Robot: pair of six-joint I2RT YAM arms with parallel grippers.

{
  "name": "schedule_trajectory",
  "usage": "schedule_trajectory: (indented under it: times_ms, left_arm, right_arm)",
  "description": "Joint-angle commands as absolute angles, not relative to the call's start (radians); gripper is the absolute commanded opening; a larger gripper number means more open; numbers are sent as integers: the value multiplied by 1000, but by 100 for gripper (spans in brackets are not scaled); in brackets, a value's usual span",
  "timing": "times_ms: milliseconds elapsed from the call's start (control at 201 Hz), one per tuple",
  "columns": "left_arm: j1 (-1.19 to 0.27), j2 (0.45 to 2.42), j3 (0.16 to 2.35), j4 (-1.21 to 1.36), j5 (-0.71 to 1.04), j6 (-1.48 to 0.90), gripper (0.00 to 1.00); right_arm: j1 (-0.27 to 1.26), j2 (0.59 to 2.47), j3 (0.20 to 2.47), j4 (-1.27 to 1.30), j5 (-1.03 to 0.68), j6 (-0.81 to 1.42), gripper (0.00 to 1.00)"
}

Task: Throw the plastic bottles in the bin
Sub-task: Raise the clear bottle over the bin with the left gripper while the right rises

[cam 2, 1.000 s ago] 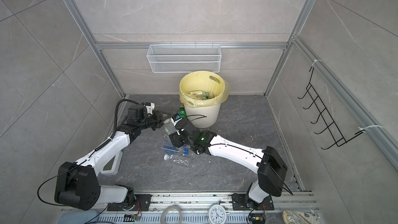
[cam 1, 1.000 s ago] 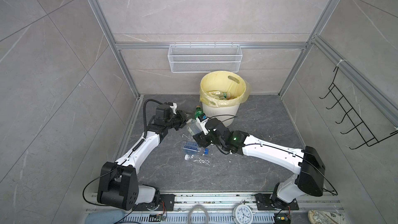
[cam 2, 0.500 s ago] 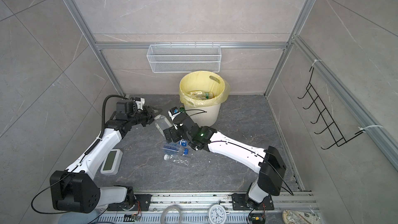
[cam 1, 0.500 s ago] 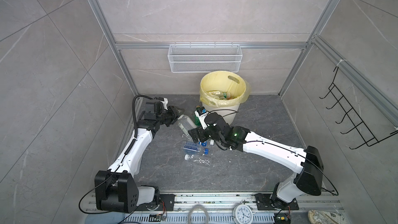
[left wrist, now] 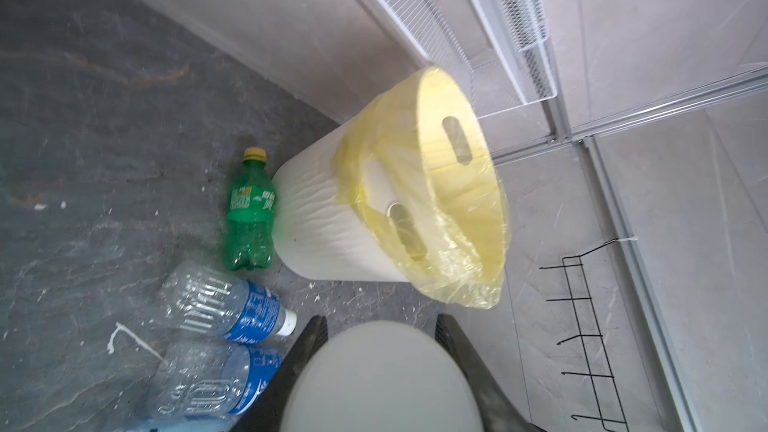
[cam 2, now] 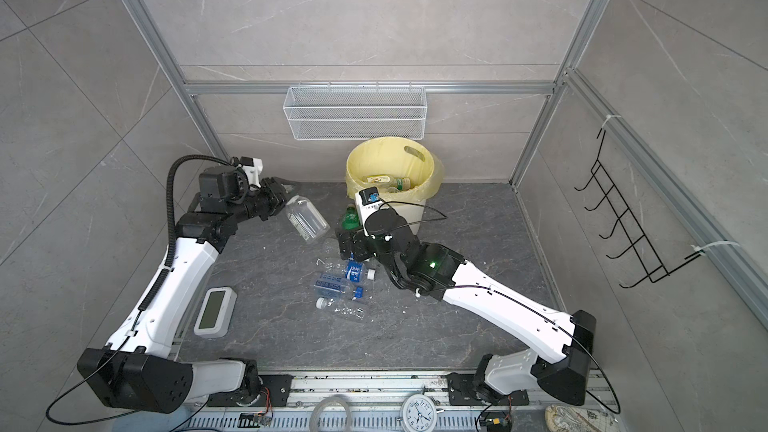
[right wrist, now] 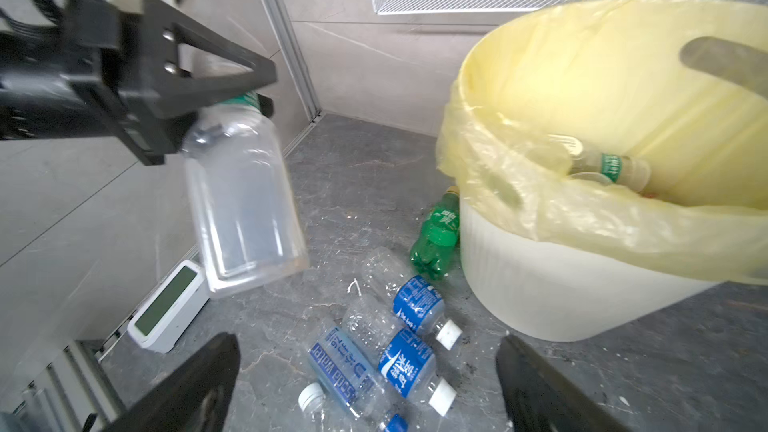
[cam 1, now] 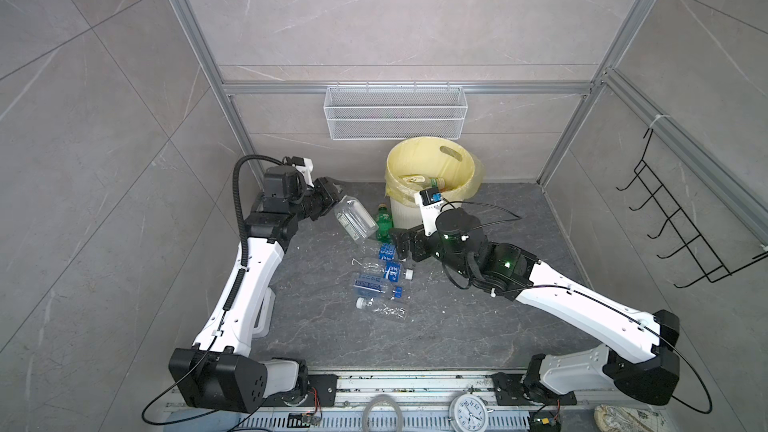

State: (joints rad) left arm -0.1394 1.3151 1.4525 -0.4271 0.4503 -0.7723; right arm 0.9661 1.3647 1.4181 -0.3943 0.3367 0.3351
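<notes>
- A white digital clock (cam 2: 214, 311) lies face-up on the dark grey surface (cam 1: 457, 326) beside the left arm.
- The left claw (cam 1: 336, 197) is clamped on the neck of a clear bottle (cam 1: 355, 218), which hangs tilted above the surface, base downward. The bottle is wide, square-shouldered and unlabelled, with a green band at its neck.
- Below and just right of it, 3 crumpled clear bottles with blue labels (right wrist: 415, 305) lie on their sides, close together. 2 of them have white caps and 1 a blue cap. A 4th clear bottle (cam 1: 380, 308), white-capped, lies beside them nearer the camera.
- A green bottle (left wrist: 250, 209) with a yellow cap lies on its side, touching the foot of the bin.
- The right claw (cam 1: 401, 245) hovers over the blue-labelled group with its jaws spread wide, gripping nothing.
- The bin (cam 1: 415, 160), a round cream-white ribbed bucket lined with a translucent yellow bag, stands at the back wall under a white wire basket (cam 1: 395, 118). At least 2 bottles lie inside, 1 with a green label.
</notes>
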Motion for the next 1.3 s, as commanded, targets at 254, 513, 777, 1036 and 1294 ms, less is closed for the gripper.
schedule_trajectory:
  times_ms: [254, 513, 777, 1036, 1294]
  left_arm:
    - [-157, 1376, 1786, -420, 312, -681, 30]
    - [-269, 1553, 2108, -373, 269, -634, 28]
    - [-431, 1841, 2458, -370, 241, -597, 27]
    - [-504, 2169, 2667, -372, 213, -594, 43]
    - [-509, 2210, 2635, -381, 210, -604, 100]
  right_arm:
    - [784, 1384, 1601, -516, 264, 298, 99]
    - [688, 1372, 1727, -599, 252, 291, 99]
    - [603, 1328, 1798, -672, 257, 265, 99]
    - [488, 1350, 1802, -723, 144, 300, 99]
    - [472, 1334, 1763, -745, 74, 307, 99]
